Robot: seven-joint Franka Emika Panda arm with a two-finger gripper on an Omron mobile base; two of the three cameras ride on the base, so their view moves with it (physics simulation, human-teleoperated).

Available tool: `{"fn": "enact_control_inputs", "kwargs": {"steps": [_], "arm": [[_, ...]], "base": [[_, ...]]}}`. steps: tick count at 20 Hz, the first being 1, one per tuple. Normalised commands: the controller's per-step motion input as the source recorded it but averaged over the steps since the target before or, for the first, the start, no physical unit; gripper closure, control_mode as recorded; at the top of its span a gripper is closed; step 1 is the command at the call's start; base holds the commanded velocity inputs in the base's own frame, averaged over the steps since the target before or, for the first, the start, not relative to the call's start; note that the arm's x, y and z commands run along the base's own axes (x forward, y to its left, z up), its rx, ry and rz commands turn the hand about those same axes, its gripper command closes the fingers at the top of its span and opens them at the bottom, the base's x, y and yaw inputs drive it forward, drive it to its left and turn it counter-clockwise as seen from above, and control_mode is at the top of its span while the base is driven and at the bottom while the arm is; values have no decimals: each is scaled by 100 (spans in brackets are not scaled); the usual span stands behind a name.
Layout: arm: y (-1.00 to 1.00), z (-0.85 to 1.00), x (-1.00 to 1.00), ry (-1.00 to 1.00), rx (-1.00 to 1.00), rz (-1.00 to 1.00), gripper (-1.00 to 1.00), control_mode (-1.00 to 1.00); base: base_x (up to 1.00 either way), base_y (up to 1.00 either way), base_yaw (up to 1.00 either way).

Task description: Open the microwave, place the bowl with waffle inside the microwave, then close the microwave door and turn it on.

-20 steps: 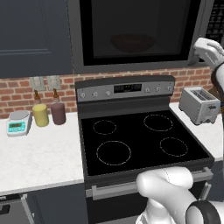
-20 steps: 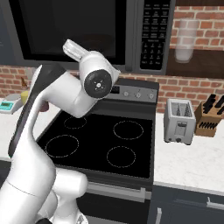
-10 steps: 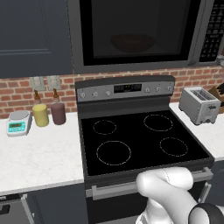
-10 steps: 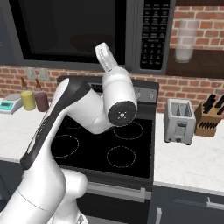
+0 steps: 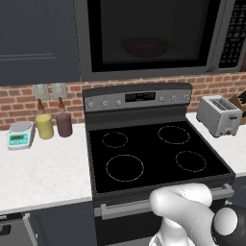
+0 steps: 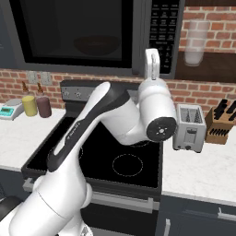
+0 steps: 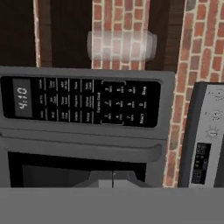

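Behind microwave (image 5: 149,38) glass: bowl (image 5: 145,46)

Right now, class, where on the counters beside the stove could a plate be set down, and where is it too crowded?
Left counter: bare from the stove edge forward; only the back is crowded, with scale, yellow bottle and maroon bottle along the brick wall. Right counter: free in front of the toaster and knife block; the back is taken.

Microwave (image 5: 149,38) dark grey, above stove; door (image 5: 144,33) shut; keypad on right. Reddish bowl (image 5: 145,46) dimly visible inside behind window.
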Motion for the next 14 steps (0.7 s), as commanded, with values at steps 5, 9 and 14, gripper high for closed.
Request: {"fn": "enact_control_inputs", "kwargs": {"steps": [5, 9, 14], "arm": [[-7, -14, 8, 0, 7, 0, 100, -100], [0, -24, 16, 0, 5, 0, 100, -100], [8, -23, 21, 4, 5, 0, 100, -100]], "base": [[0, 0, 0], [0, 0, 0], [0, 0, 0]]}}
